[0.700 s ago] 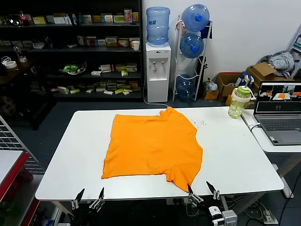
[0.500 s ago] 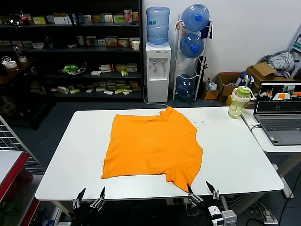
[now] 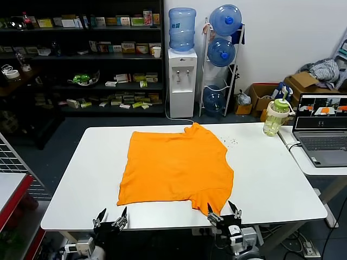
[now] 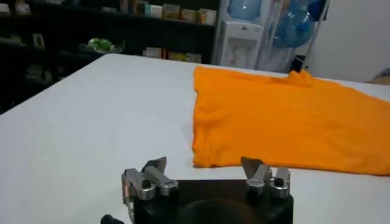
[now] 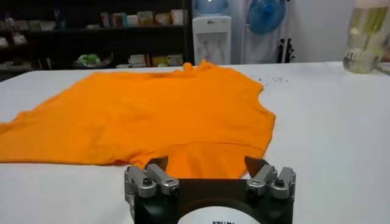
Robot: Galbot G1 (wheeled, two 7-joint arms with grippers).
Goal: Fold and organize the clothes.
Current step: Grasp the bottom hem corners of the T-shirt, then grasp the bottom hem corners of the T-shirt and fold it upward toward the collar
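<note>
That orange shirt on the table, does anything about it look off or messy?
The orange T-shirt lies askew on the white table, rumpled, one sleeve hanging toward the near edge by the right gripper. Nothing looks spilled or torn.

**Orange T-shirt spread on the table**

We see one bright orange T-shirt [image 3: 176, 168] lying flat and unfolded, spread across the middle of the white table [image 3: 271, 173]. Its cloth is plain on the side that faces up, with soft wrinkles and no lettering that we can make out. One sleeve reaches toward the near edge, on our right; its tip lies close to that edge. A small peak of fabric pokes out at the far edge. The left side runs fairly straight, slightly rumpled near the near-left corner [image 4: 210, 155].
</note>
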